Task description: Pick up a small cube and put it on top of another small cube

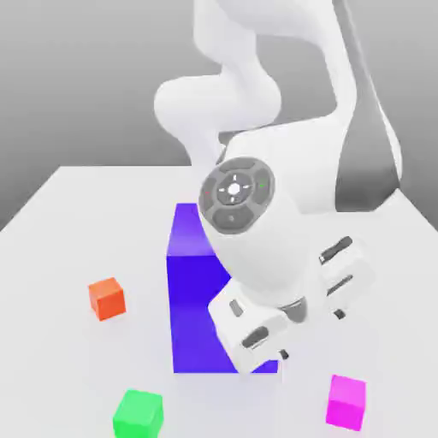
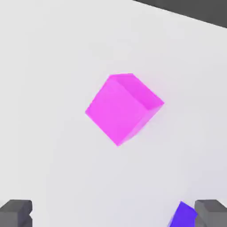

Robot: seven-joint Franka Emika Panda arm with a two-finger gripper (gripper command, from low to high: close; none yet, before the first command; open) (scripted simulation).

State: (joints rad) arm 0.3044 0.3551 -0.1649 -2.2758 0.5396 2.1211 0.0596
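Observation:
The small magenta cube lies on the white table near the front, on the exterior view's right. In the hand view the magenta cube sits turned corner-on, alone on the bare surface. My gripper hangs above the table just in front of the big blue block, up and to the left of the cube and apart from it. Its two dark fingertips stand wide apart at the picture's edge, so the gripper is open and holds nothing.
A tall blue block stands mid-table, right behind my hand; its corner shows by one fingertip. An orange-red cube lies on the exterior view's left, a green cube at the front left. The table is white.

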